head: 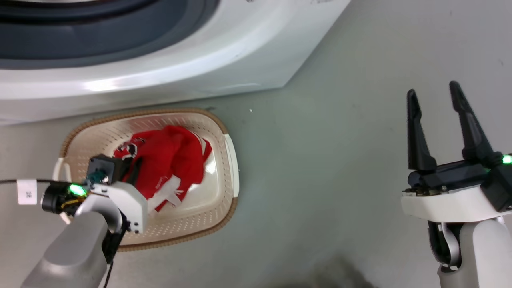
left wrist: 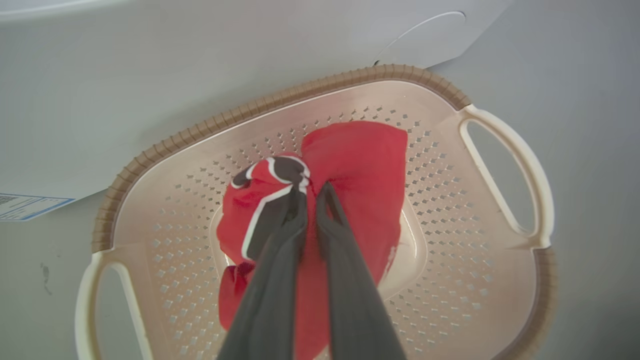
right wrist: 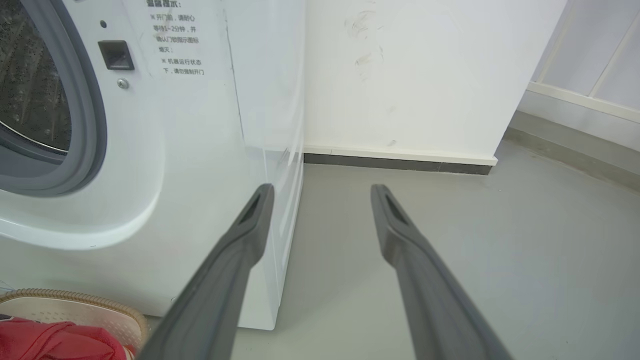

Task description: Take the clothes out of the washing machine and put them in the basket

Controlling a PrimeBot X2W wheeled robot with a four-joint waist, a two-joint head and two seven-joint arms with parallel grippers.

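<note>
Floor [head: 340,180] R of basket [head: 209,210] open; washer [head: 240,48] blocks behind.

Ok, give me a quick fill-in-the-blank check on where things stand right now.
The clothes, pinched by the left hand, lie in the ____. The right hand is ____ and holds nothing. That container stands on the floor before the ____.
Missing: basket; open; washing machine.
</note>
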